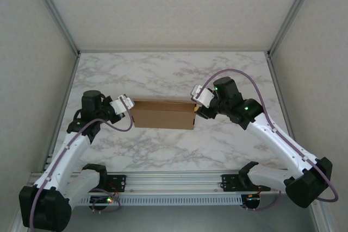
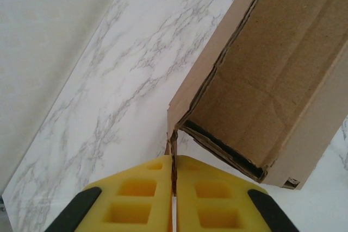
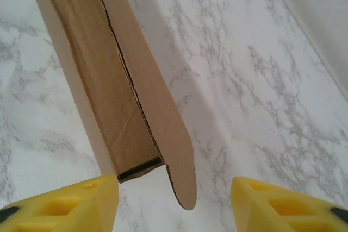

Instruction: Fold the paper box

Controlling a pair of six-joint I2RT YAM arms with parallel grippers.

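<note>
Paper box: the paper box [image 1: 163, 114] is plain brown cardboard. It lies at the middle of the marble worktop [image 1: 163, 74], with its long side running from 9 o'clock to 3 o'clock in the top view.
Left end effector: the left end effector [image 1: 126, 104] is at the 9 o'clock end of the box. In the left wrist view its yellow fingers [image 2: 136, 194] are pressed together, pinching a thin cardboard edge at the corner of the box.
Box end, left wrist view: the end is open, and the inside of the box and its layered wall can be seen.
Right end effector: the right end effector [image 1: 198, 101] is at the 3 o'clock end of the box. In the right wrist view its 2 yellow fingers [image 3: 60, 205] are spread wide.
Rounded flap: a rounded flap [image 3: 182, 177] sticks out of the box end between the spread fingers. I cannot tell whether the box touches either finger.
</note>
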